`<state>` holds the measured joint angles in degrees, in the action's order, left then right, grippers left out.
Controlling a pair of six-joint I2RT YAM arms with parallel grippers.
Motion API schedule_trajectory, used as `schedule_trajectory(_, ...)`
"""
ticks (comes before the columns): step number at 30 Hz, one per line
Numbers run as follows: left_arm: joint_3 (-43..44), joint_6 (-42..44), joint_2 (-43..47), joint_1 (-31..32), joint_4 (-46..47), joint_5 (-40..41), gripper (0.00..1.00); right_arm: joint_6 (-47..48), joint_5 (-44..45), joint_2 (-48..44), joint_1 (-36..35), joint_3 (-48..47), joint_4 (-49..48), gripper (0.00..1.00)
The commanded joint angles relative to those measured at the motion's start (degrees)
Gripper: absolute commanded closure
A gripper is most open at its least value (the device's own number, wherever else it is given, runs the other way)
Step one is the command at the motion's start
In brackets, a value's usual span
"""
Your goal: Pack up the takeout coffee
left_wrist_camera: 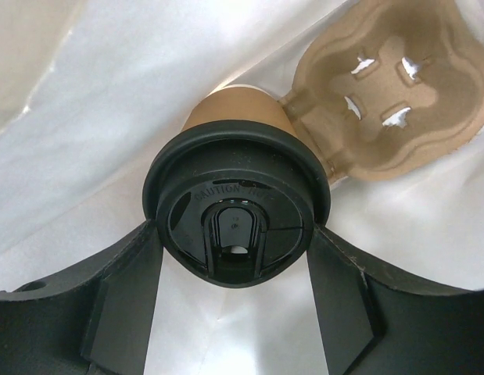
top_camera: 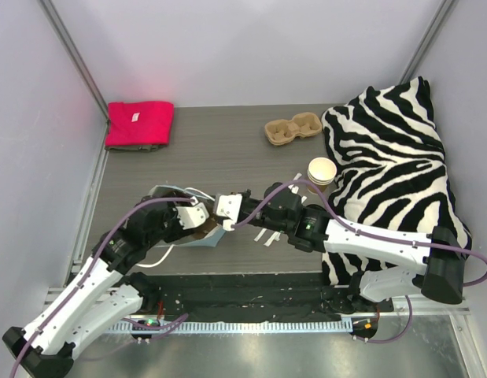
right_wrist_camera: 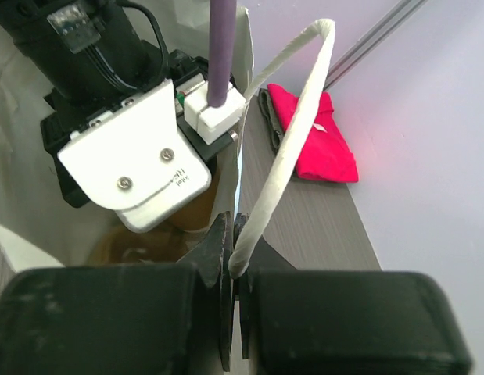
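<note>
Placing takeout coffee point(left_wrist_camera: 235, 195) inside paper bag point(left_wrist_camera: 109, 117), we judge. Left gripper point(left_wrist_camera: 234, 238) clamps its black lid, cup just beside pulp carrier point(left_wrist_camera: 398, 101). Right gripper point(right_wrist_camera: 232, 266) pinched shut on white handle point(right_wrist_camera: 288, 141). Next we need cup seated upright, then release.

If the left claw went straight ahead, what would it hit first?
The left gripper holds the cup. Pushed on, the cup would probably meet the inside of the bag first; the carrier sits beside it. Depth is unclear.
</note>
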<state>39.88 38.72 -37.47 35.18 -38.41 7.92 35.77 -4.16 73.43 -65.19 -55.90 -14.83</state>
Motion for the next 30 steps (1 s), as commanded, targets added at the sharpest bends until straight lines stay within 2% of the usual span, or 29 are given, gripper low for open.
schedule_trajectory(1,3.5,3.6,2.0,0.2,-7.2,-1.2,0.65,3.8,2.6,-1.8,-0.2,0.6,-5.7,0.99)
schedule_trajectory(7,7.1,2.3,2.0,0.2,-11.2,-1.9,0.66,5.5,3.7,-1.4,-0.2,0.3,-5.6,0.99)
schedule_trajectory(12,12.4,-0.4,-1.4,0.2,-17.0,-7.7,0.69,6.9,3.9,-0.7,0.0,0.0,-6.4,0.99)
schedule_trajectory(18,11.5,1.4,-2.4,0.4,-12.7,-7.7,0.71,6.0,3.7,-0.2,0.1,-1.4,-5.0,0.99)
schedule_trajectory(22,7.7,4.3,0.4,0.6,-11.2,-7.7,0.71,0.9,6.2,0.4,0.8,-3.8,-0.8,0.99)
schedule_trajectory(25,4.2,6.1,2.4,0.6,-10.5,-7.7,0.71,-6.8,5.1,2.0,2.7,-8.2,5.4,0.99)
schedule_trajectory(26,3.4,6.5,3.5,0.6,-10.1,-7.7,0.71,-10.0,5.0,3.1,3.2,-10.7,9.1,0.97)
schedule_trajectory(27,2.8,7.1,4.0,0.6,-9.9,-7.7,0.71,-10.7,0.4,3.4,3.8,-12.0,10.9,0.96)
schedule_trajectory(30,1.0,7.7,5.0,0.6,-9.8,-7.6,0.71,-12.9,-4.7,4.7,5.2,-15.2,16.7,0.82)
